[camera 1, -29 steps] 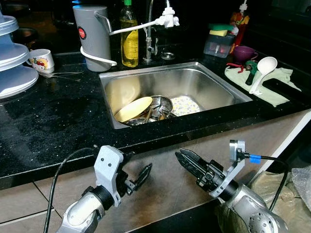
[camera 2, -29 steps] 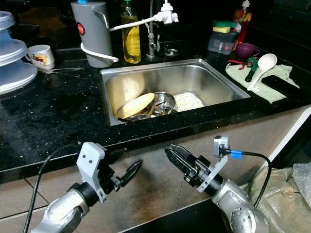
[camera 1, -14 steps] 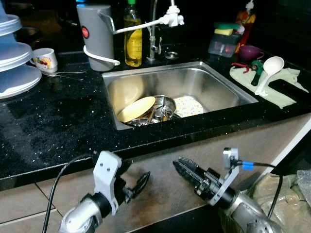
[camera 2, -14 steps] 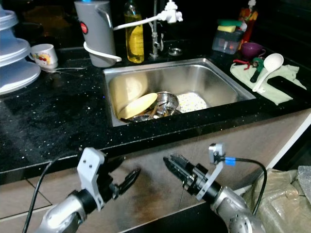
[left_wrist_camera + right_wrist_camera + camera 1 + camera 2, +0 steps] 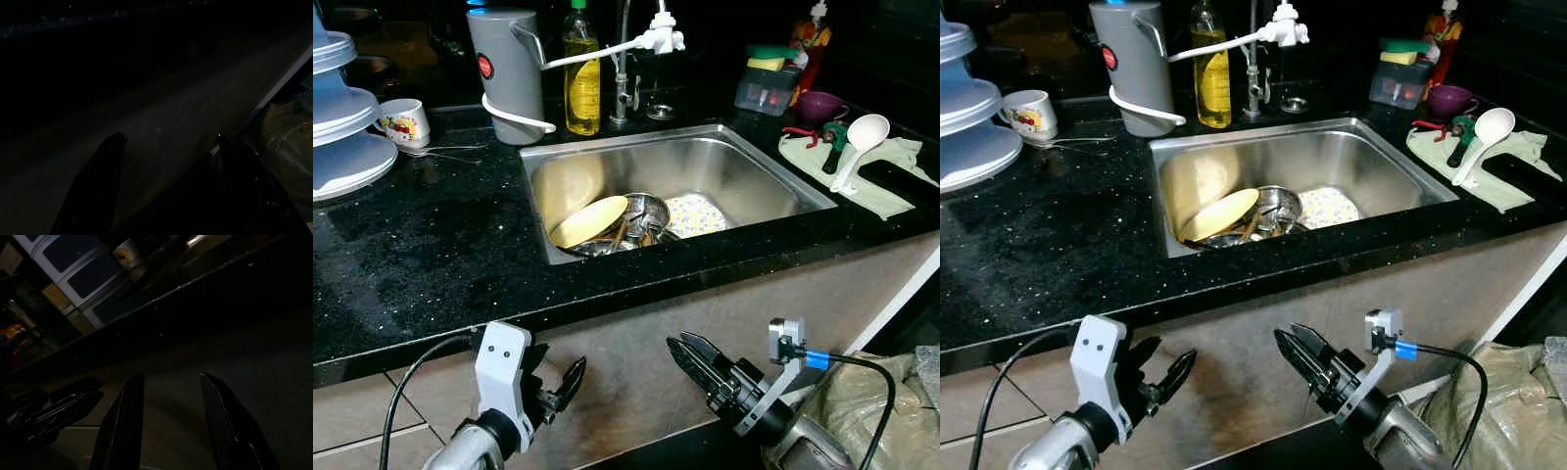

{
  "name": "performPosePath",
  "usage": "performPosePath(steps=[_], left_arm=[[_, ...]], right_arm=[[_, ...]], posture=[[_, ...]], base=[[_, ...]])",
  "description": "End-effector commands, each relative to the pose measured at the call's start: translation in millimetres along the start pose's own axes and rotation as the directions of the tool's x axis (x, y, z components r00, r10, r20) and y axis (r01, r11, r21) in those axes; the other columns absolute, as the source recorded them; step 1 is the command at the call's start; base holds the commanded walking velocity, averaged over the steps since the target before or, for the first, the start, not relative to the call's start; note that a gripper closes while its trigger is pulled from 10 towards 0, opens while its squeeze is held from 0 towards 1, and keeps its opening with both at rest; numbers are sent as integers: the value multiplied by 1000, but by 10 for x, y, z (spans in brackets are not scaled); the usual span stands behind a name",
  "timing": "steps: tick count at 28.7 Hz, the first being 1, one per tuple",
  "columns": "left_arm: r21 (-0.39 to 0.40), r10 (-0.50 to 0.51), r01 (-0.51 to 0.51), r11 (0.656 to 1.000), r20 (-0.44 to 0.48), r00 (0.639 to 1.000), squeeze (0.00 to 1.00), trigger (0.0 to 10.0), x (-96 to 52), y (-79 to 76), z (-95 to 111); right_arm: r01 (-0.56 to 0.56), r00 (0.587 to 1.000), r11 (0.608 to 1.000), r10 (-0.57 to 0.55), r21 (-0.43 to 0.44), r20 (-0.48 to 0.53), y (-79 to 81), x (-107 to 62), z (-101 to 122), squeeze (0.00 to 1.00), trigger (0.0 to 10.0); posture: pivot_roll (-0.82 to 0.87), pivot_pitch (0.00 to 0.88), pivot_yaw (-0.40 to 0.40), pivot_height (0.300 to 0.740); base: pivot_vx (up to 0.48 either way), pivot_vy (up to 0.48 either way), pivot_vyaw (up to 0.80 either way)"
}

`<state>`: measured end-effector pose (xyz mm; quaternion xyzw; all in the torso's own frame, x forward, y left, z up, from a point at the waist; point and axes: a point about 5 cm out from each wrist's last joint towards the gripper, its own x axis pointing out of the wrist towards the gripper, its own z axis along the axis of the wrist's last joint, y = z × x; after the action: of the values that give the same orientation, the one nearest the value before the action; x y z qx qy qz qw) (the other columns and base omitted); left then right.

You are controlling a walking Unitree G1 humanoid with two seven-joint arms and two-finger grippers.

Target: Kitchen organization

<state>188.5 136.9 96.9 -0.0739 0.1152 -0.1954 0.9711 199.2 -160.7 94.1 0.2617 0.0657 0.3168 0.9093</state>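
Steel sink (image 5: 773,176) up beyond both empty, parted end effectors, left (image 5: 570,380) and right (image 5: 690,354), holds a yellow plate (image 5: 589,220) leaning on bowls, likely rigid, slippery and breakable, best pinched by its raised rim

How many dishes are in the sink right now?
3 I can make out: a yellow plate leaning at left, a steel bowl in the middle, a patterned plate at right. More may be hidden beneath.
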Motion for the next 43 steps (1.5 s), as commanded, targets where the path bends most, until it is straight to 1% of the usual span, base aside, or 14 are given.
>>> performPosePath(steps=[1,7,9,12,14,23,27,35,43], left_arm=[[-27,-39,39,999,-13,999,0,10000,-17,-67,4],[-32,-88,87,996,-20,996,0,10000,-18,-111,18],[-5,-86,86,996,-12,996,0,10000,-13,-98,21],[6,-87,87,996,-2,996,0,10000,-9,-99,29],[29,-90,89,996,16,996,0,10000,7,-104,42],[0,-125,125,992,-3,992,0,10000,50,-98,-10],[-29,-173,173,985,-11,985,0,10000,83,-123,-36],[-25,-188,188,982,1,982,0,10000,97,-112,-20],[-18,-205,205,979,-5,979,0,10000,99,-97,-13]], right_arm=[[25,1000,999,-25,-23,11,30,-33,28,0,10000],[54,998,998,-54,-13,35,19,-23,41,0,10000],[68,997,998,-68,-4,48,5,-14,45,0,10000],[71,996,997,-71,-5,50,2,-14,49,0,10000],[82,995,997,-82,1,49,-7,-21,46,0,10000],[76,997,997,-77,18,32,-35,7,-1,0,10000],[62,998,998,-63,27,24,-53,26,-16,0,10000],[52,998,998,-54,41,38,-47,47,-8,0,10000],[49,998,998,-50,35,43,-30,68,-9,0,10000]], posture=[[-124,0,-34,740],[-128,0,-23,740],[-132,0,-17,740],[-131,0,-17,740],[-126,0,-12,740],[-129,0,-12,740],[-127,0,-17,740],[-122,0,-15,740],[-121,0,-4,740]], base=[[0,0,0],[0,0,0],[0,0,0],[0,0,0],[0,0,0],[0,0,0],[0,0,0],[0,0,0],[0,0,0]])
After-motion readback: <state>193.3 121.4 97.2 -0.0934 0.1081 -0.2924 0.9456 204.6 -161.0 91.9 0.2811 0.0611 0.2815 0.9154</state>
